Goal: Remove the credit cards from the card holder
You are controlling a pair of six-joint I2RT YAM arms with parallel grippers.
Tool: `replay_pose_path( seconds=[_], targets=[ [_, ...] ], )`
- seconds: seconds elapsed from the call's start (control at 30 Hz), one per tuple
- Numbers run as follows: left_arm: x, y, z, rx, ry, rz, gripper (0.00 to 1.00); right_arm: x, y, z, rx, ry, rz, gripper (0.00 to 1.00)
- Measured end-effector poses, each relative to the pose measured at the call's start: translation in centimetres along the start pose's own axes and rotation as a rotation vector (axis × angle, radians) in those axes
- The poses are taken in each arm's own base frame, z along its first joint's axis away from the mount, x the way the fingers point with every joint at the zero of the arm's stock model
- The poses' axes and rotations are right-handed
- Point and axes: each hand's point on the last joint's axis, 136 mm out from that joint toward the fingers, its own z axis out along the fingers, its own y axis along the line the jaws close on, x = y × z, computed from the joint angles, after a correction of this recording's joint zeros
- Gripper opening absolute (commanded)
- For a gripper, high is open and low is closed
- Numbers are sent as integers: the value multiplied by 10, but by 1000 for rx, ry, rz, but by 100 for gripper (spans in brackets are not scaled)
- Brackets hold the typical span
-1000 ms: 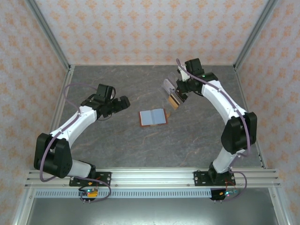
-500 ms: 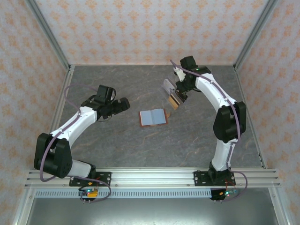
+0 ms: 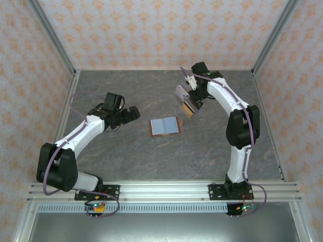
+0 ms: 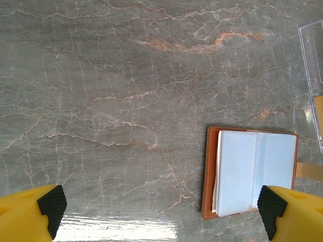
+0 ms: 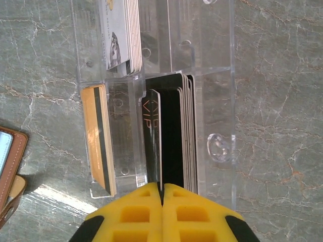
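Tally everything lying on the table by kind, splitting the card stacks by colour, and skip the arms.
Card holder: 1
Clear plastic tray: 1
White card stack: 1
Orange card stack: 1
Black card stack: 1
Total: 5

— Where does everything lie?
— The open reddish-brown bifold card holder [image 3: 165, 126] lies flat on the grey marbled table [image 3: 151, 161]. My left gripper [image 3: 134, 112] hangs to the holder's left, well apart.
— And the cards?
— In the clear plastic rack [image 5: 212, 101], just behind the holder and to its right. The black stiff cards [image 5: 171, 131] meet my right gripper [image 5: 161, 187]. The yellowish cards [image 5: 98, 146] stand on the holder's side. The pale cards [image 5: 123, 35] stand farthest from the holder.
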Motion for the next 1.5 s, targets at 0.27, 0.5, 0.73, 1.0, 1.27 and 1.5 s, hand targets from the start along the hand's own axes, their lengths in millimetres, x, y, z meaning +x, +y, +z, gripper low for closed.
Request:
replay_pose_path(
  seconds=[0.27,0.5,0.73,1.0,1.27,1.5],
  targets=[
    [4,-1,1,13,15,-1,100,-4,-3,-4,11,-4,0,19],
    [4,-1,1,14,15,-3,100,-4,-7,-4,30,-4,39,28],
    [6,-5,3,38,26,-5,100,-8,1,-19,-17,-51,184,45],
    [30,-24,19,47,99,16,89,9,42,-63,-195,-178,459,49],
    [68,-69,47,85,193,55,58,39,112,-32,-349,-69,611,48],
    [75,-82,76,84,237,12,37,39,155,-7,-402,2,629,45]
  ],
)
